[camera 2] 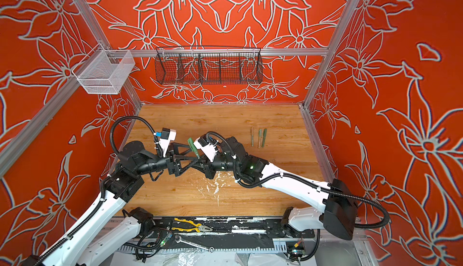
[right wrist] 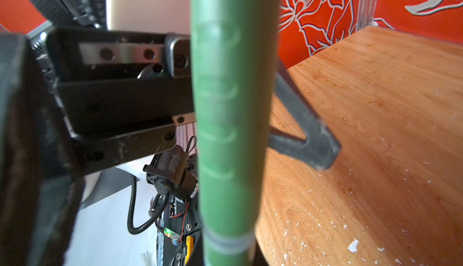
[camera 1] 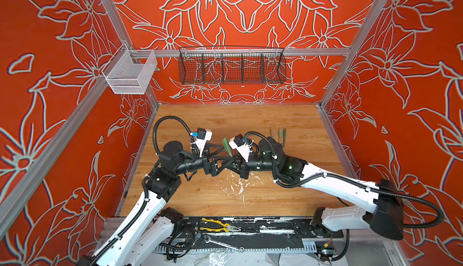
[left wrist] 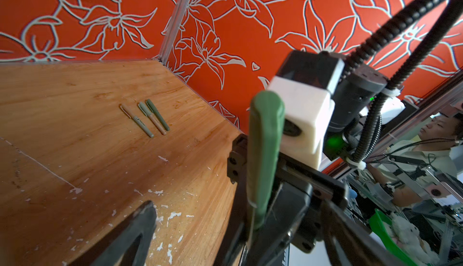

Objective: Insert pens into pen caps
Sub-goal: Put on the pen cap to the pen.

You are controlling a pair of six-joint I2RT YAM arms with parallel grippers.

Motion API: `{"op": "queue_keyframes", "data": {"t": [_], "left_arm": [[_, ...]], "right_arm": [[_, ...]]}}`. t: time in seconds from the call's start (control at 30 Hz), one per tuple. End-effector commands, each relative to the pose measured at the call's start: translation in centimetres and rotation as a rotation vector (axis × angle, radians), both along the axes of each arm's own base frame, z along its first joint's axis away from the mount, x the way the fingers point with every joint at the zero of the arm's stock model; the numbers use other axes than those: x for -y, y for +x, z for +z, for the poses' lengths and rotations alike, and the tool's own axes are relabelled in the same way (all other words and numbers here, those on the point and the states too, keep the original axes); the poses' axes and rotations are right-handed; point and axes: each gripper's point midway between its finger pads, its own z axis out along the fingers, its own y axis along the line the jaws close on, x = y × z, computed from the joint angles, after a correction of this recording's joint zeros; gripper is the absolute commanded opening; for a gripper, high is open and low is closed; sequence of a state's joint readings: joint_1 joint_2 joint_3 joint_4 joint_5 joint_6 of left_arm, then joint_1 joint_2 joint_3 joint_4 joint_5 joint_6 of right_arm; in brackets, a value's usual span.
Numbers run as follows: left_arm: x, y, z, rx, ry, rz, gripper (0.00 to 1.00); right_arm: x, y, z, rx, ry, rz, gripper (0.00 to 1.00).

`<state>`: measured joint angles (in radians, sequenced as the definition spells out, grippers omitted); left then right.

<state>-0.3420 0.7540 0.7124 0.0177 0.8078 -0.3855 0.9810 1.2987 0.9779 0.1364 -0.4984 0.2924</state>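
2 arms meet over the middle of the wooden table [camera 1: 190,202]. The right gripper [camera 1: 233,157] is clamped on the lower end of a green pen [camera 1: 226,145]. The pen is held tilted in the air above the tabletop, its rounded cap [left wrist: 266,107] uppermost and leaning toward the back wall. The left gripper [camera 1: 222,155] faces it from the opposite side with its jaws spread wide. The pen stands between them, and 1 black finger [right wrist: 318,149] shows in the right wrist view beside the barrel and apart from it.

Toward the right wall, beyond the right arm, 3 more pens lie side by side on the wood, close together and roughly parallel. They are a tan-capped pen [left wrist: 137,121] with a pale green barrel, a pale green-capped pen [left wrist: 152,118] with a tan barrel, and a dark green pen [left wrist: 158,114].

On the black rail at the front edge rest yellow-handled pliers [camera 1: 226,226] and, just nearer, a wrench [camera 1: 224,244]. A black wire basket [camera 1: 231,67] hangs on the back wall and a white mesh basket [camera 1: 130,73] on the left one.
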Motion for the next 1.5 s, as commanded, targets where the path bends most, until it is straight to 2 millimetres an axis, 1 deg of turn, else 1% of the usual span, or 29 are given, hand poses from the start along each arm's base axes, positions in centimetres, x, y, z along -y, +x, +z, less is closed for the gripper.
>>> {"op": "queue_keyframes", "data": {"t": [0.0,0.03,0.17,0.23,0.37,0.4,0.5,0.73,0.83,0.9,1.0,1.07,1.17,1.33,1.47], "left_arm": [[-0.2,0.7,2.1,0.066,-0.017,0.021,0.97],[-0.2,0.8,2.2,0.066,-0.017,0.018,0.96],[0.1,1.2,2.7,0.075,-0.027,0.004,0.87],[0.2,1.2,3.0,0.082,-0.029,-0.003,0.78],[0.4,1.4,2.8,0.067,-0.023,-0.020,0.52],[0.4,1.4,2.8,0.066,-0.024,-0.024,0.47],[0.5,1.3,2.8,0.069,-0.026,-0.040,0.38],[1.1,0.8,2.5,0.040,-0.021,-0.104,0.33],[1.2,0.6,2.2,0.030,-0.019,-0.117,0.33],[1.2,0.5,2.0,0.023,-0.022,-0.122,0.29],[1.2,0.2,1.6,0.012,-0.024,-0.133,0.17],[1.2,-0.2,1.5,0.009,-0.024,-0.144,0.00],[1.2,-0.5,1.3,0.009,-0.022,-0.148,0.00],[1.2,-0.9,1.3,0.011,-0.024,-0.167,0.00],[1.4,-0.9,1.0,-0.007,-0.025,-0.183,0.00]], "right_arm": [[0.5,-1.1,0.6,0.000,0.024,0.040,0.00],[0.6,-1.2,0.7,0.001,0.028,0.044,0.00],[0.8,-1.5,0.6,0.004,0.026,0.052,0.00],[0.9,-1.5,0.5,0.005,0.024,0.052,0.00],[0.9,-1.7,0.6,0.007,0.030,0.064,0.00],[0.9,-1.8,0.6,0.008,0.031,0.068,0.00],[0.9,-1.9,0.7,0.012,0.033,0.074,0.00],[1.0,-1.7,1.5,0.027,0.047,0.061,0.00],[1.2,-1.5,2.4,0.041,0.064,0.040,0.00],[1.4,-1.2,3.1,0.049,0.077,0.013,0.00],[1.7,-1.1,4.4,0.065,0.106,0.000,0.00],[1.9,-1.2,5.1,0.074,0.124,-0.005,0.00],[2.1,-1.6,5.9,0.083,0.144,0.011,0.00],[2.2,-1.9,6.5,0.082,0.165,0.023,0.00],[2.4,-2.1,7.4,0.090,0.190,0.022,0.00]]}}
